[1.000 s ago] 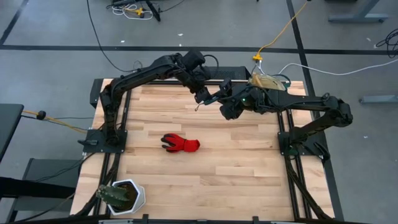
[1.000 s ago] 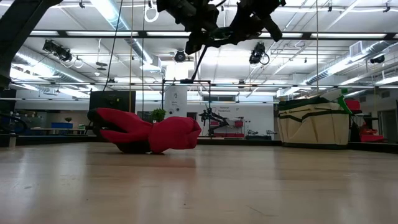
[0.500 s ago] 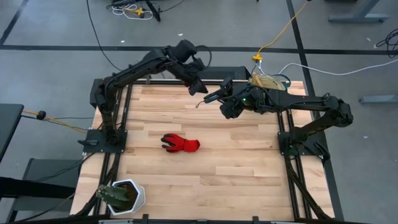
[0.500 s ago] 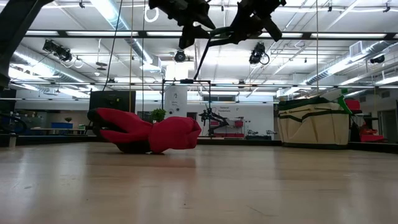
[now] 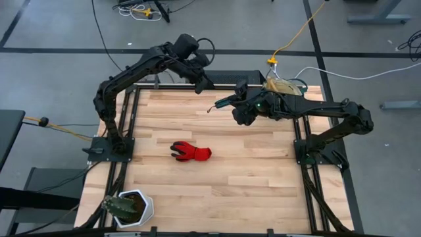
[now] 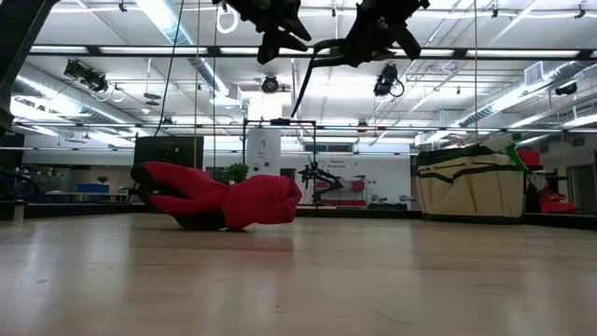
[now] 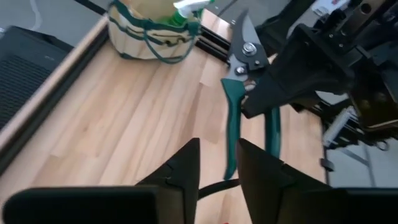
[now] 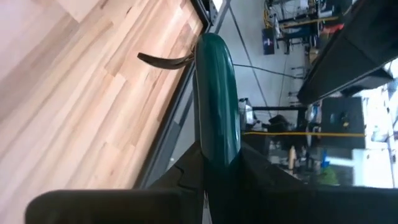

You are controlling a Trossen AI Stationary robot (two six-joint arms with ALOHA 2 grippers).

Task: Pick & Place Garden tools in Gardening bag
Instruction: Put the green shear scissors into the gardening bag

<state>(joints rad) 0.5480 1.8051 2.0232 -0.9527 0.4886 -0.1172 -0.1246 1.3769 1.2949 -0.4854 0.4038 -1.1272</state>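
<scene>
A pair of steel-bladed, green-handled pruning shears [image 7: 249, 93] is held above the pale wood-plank counter [image 5: 217, 191] near its far edge, the right gripper [image 5: 231, 103] clamped on one handle. The left gripper [image 7: 217, 163], jaws slightly apart, holds nothing. The beige canvas bag [image 7: 152, 34], a translucent green vessel [image 7: 193, 6] inside, stands at the far right corner; the red glove [image 5: 191, 152] lies mid-counter.

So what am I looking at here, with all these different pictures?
Two robot arms work at a wooden table. One camera looks down from above, one sits at table height, and one rides on each wrist. On the table lie a red glove, a canvas gardening bag at the far edge and a white pot with a plant. The right gripper is shut on green-handled pruning shears, held in the air. The left gripper holds nothing and hangs near the far edge.
</scene>
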